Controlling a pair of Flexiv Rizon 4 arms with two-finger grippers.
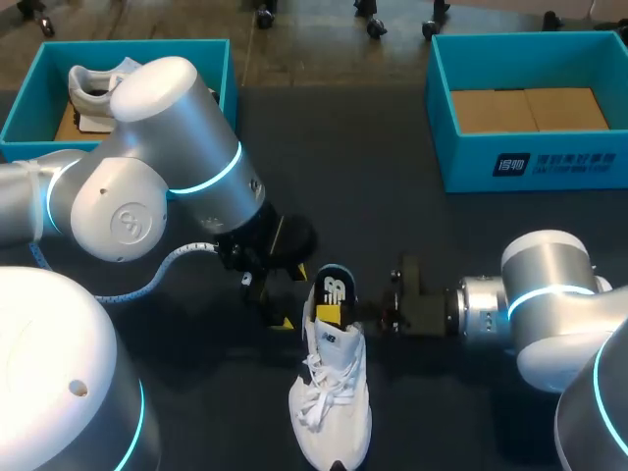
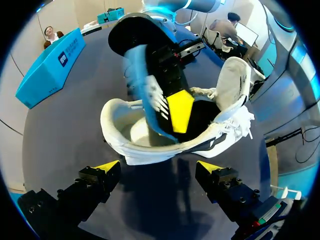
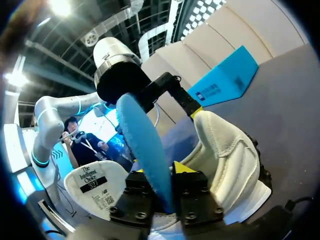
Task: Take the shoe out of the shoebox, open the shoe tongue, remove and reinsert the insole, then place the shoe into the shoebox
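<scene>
A white shoe (image 1: 332, 402) lies on the dark table near the front, with its heel toward the back. Its insole (image 1: 335, 287), black on top and blue underneath, stands up out of the heel opening. My right gripper (image 1: 336, 314) reaches in from the right and is shut on the insole (image 3: 142, 145), which sits edge-on between its fingers (image 3: 186, 172). Just left of the heel, my left gripper (image 1: 267, 299) hangs open and touches nothing. In the left wrist view the shoe (image 2: 150, 145) lies ahead of the open gripper (image 2: 159, 169), and the blue insole (image 2: 147, 90) rises out of it.
A teal shoebox (image 1: 22, 103) at the back left holds another white shoe (image 1: 98, 83). A second teal shoebox (image 1: 442, 108) with a cardboard floor stands at the back right. Dark tabletop lies between the boxes.
</scene>
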